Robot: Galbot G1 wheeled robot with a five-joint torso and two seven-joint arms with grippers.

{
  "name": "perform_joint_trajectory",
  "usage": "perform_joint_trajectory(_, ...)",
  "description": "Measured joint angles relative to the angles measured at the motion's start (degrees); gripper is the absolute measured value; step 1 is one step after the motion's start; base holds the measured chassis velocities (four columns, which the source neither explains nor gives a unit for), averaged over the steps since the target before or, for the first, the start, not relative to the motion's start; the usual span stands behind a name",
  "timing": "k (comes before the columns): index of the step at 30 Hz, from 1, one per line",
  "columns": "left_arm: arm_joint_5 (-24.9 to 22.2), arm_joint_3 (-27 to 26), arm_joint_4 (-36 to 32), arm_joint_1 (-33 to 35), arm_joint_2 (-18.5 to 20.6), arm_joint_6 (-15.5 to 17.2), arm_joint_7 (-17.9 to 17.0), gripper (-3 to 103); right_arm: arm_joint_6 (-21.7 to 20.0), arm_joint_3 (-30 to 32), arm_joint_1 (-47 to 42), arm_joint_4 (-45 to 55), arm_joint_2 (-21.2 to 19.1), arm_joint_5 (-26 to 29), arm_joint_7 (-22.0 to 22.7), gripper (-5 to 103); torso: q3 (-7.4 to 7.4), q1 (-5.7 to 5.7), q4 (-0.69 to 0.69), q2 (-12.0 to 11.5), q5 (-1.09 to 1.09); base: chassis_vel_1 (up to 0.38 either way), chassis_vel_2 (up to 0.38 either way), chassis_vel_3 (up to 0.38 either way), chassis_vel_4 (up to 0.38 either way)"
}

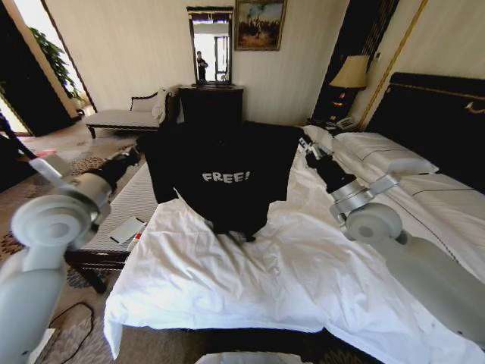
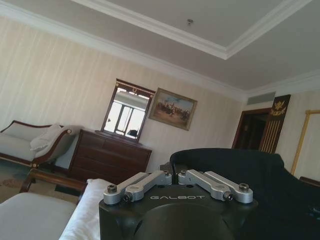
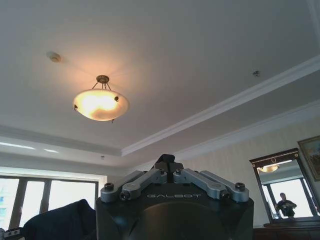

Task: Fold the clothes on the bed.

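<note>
The black T-shirt is held up above the bed, spread between the two grippers, its white "FREE!" lettering facing the robot and its hem just reaching the white duvet. Its long spread runs across from one gripper to the other, so the cloth hangs below and between the jaws, not out in front of them. The left gripper is seen at the shirt's left shoulder and sleeve, the right gripper at the right shoulder; each is about equally near its own corner. In the left wrist view the left gripper shows its jaws drawn together, with black cloth lying just beyond them, so a pinch on the shirt is judged likely. In the right wrist view the jaws of the right gripper are likewise closed; a fold of dark cloth is seen off to one side, and a hold on the shoulder is judged from the head view.
</note>
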Motion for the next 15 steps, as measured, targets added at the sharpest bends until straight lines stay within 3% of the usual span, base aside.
perform_joint_trajectory(3,-3.6,-3.78,-2.42,1.32,1.99,-0.09,-0.18,0,0.25,1.66,0.58,2.09,-2.32,1.77,-0.8,1,0.0,0.0,-0.01,0.0,0.0,0.0,0.0,0.0,0.0)
perform_joint_trajectory(15,-9.88,-15.31,-6.17,6.23,5.24,0.23,-0.55,0,0.43,9.51,-1.46,6.07,-6.43,6.23,-0.72,1,0.0,0.01,-0.01,0.0,0.01,0.0,0.0,0.0,0.0)
